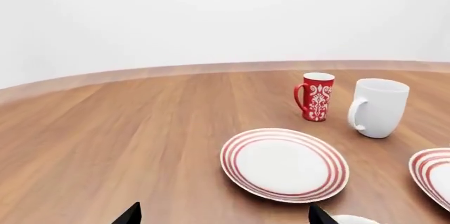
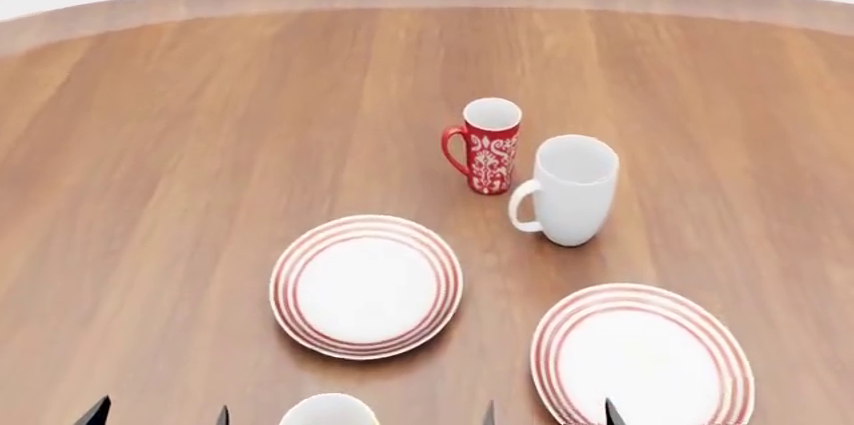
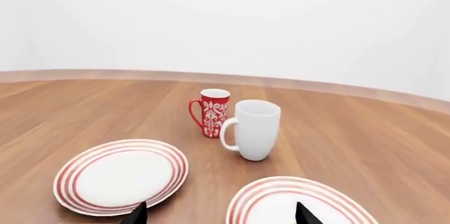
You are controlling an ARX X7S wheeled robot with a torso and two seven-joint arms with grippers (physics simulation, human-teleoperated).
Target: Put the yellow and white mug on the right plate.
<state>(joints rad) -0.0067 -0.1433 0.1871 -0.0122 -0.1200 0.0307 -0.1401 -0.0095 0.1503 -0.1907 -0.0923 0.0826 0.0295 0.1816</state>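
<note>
At the head view's near edge, only the rim of the yellow and white mug (image 2: pixel 328 410) is showing, left of the red-ringed white right plate (image 2: pixel 642 357); both grippers' fingertips are spread apart, holding nothing, seemingly readying to reach.

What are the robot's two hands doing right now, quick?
Left gripper: open, holding nothing; fingertips spread apart.
Right gripper: open, holding nothing; fingertips spread over the right plate.
</note>
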